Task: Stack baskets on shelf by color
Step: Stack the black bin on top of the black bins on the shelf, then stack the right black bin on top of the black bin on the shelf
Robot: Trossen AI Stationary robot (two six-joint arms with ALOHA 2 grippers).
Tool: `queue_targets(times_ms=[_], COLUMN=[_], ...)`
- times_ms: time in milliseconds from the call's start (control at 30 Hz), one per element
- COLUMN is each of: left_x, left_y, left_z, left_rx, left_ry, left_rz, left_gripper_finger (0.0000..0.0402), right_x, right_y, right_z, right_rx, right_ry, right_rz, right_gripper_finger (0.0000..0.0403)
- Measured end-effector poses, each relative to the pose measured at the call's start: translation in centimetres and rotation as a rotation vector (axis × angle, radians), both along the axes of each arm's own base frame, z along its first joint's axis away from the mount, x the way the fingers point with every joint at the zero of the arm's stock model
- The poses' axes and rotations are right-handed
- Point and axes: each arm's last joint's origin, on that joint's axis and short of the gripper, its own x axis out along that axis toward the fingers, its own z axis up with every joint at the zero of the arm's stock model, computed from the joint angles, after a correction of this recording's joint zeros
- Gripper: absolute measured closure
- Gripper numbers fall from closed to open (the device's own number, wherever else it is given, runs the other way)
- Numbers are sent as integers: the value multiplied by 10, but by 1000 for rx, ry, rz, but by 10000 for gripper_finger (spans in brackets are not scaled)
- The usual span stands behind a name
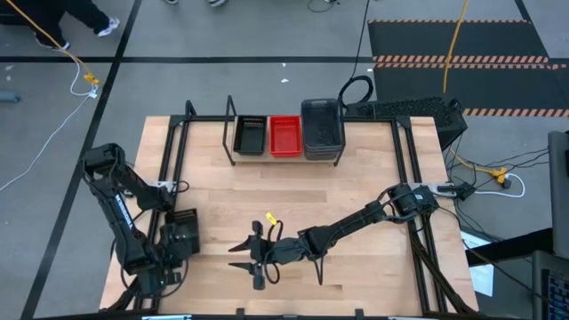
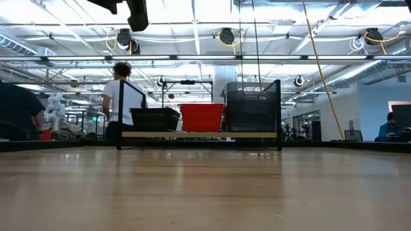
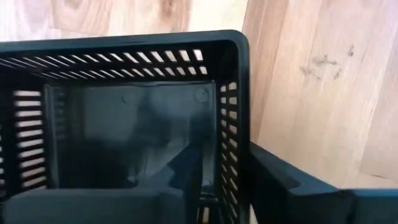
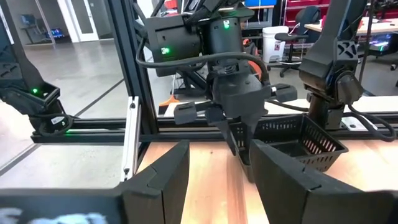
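The shelf (image 1: 233,153) (image 2: 199,135) stands at the table's far edge. On it, from left to right, are a black basket (image 1: 250,135) (image 2: 154,119), a red basket (image 1: 284,135) (image 2: 201,117) and a taller grey stack (image 1: 322,129) (image 2: 250,106). Another black basket (image 1: 184,229) (image 3: 124,137) (image 4: 298,140) sits near the table's left edge, with my left gripper (image 1: 180,242) (image 3: 230,168) (image 4: 244,146) over it. My right gripper (image 1: 236,257) (image 4: 217,174) hangs open at the near middle, pointing level toward the left arm and holding nothing. My left gripper has one side wall of the black basket, at its rim (image 3: 239,155), between its fingers. One finger (image 3: 186,180) is inside the basket and the other (image 3: 280,183) is outside. The fingers come steeply from above. The basket sits upright, its bottom on the table.
Black frame rails (image 1: 169,178) run along the table's left and right sides. A small yellow tag is fastened to my right gripper's cable. Bare wood (image 1: 293,196) stretches between the arms and the shelf. People show in the room behind.
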Motion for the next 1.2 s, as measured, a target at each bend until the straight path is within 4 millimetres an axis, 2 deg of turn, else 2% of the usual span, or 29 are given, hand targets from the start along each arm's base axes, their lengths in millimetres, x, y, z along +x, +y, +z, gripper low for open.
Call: queue_targets(times_ms=[200, 333, 533, 633, 733, 833, 967, 1133, 1200], left_x=[7, 19, 49, 66, 84, 102, 131, 170, 185], left_y=[1, -2, -7, -1, 11, 29, 62, 121, 151], left_z=[0, 10, 50, 76, 102, 122, 140, 155, 159], left_rx=[-23, -53, -77, -31, 39, 117, 223, 328, 356], left_ry=[46, 46, 5, -25, -58, -69, -86, -104, -128], left_rz=[5, 11, -39, -79, -110, -141, -185, -239, -253], left_gripper_finger=[388, 391, 392, 395, 395, 395, 396, 396, 397], right_x=[-1, -9, -34, -52, -74, -99, -134, -182, -198], right_y=[0, -3, -9, -13, -20, -34, -62, -87, -94], right_z=[1, 19, 51, 73, 85, 75, 44, -8, -20], right_rx=[-58, -108, -238, -301, -326, -304, -199, -48, -17], right_ry=[11, 41, 192, 231, 231, 234, 180, 70, 5], right_rz=[11, 15, -48, -105, -149, -166, -218, -256, -256], right_gripper_finger=[238, 238, 238, 238, 238, 238, 238, 238, 238])
